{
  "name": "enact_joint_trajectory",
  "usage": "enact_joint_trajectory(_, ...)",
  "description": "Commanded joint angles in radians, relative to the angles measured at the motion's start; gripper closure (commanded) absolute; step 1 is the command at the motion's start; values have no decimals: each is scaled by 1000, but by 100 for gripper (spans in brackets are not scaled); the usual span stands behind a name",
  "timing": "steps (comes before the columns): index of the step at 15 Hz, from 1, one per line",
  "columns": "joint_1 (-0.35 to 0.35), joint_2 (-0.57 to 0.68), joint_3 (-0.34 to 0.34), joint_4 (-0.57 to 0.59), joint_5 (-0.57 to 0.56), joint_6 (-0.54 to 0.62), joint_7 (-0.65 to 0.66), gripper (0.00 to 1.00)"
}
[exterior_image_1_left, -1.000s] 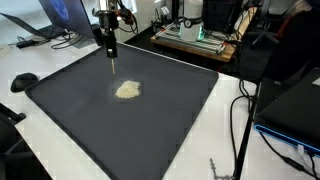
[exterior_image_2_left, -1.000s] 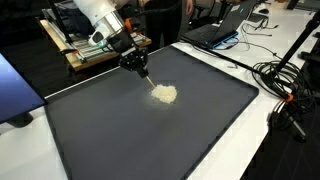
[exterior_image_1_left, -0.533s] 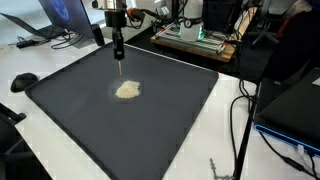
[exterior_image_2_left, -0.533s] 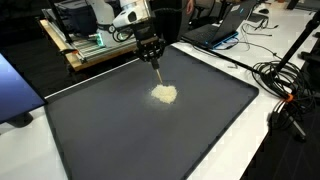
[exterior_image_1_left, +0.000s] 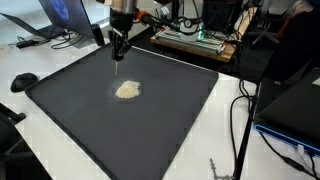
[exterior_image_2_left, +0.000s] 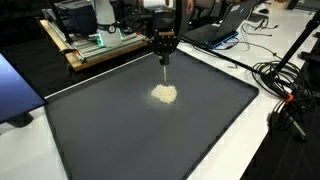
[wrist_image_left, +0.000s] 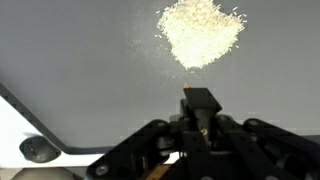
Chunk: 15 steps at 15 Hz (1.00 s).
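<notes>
Tool tip held clear of the grain pile, arm now upright.
Your jaws stay closed on the thin tool (exterior_image_2_left: 165, 68). Over the last second its tip has swung up and away from the pale pile (exterior_image_2_left: 164, 94), still clear of the grains. The pile lies mid-mat (exterior_image_2_left: 110, 130), with nothing between it and the tip. Cables (exterior_image_2_left: 285, 85) and a mouse (exterior_image_1_left: 24, 80) sit on the worktop (exterior_image_2_left: 255, 145), well apart.

I'm working in a lab: laptops (exterior_image_1_left: 60, 15), loose cables (exterior_image_2_left: 283, 82) and an open electronics rig (exterior_image_1_left: 195, 37) ring my table (exterior_image_2_left: 250, 150).
</notes>
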Motion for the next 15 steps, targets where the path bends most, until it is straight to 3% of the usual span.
enact_joint_trajectory(1, 228, 30, -171, 68, -282, -115, 188, 97)
enact_joint_trajectory(4, 353, 35, -209, 103, -427, -271, 265, 97)
enact_joint_trajectory(5, 296, 15, -115, 120, -498, -347, 307, 97)
enact_joint_trajectory(6, 287, 17, -70, 133, -513, -412, 309, 97)
enact_joint_trajectory(8, 207, 2, 78, 150, -503, -516, 268, 97)
enact_joint_trajectory(9, 151, -16, 109, 136, -535, -470, 320, 88)
enact_joint_trajectory(10, 121, -15, 167, 144, -533, -505, 320, 88)
enact_joint_trajectory(14, 88, -13, 210, 152, -532, -525, 313, 88)
enact_joint_trajectory(15, 92, 22, 216, 169, -535, -537, 332, 97)
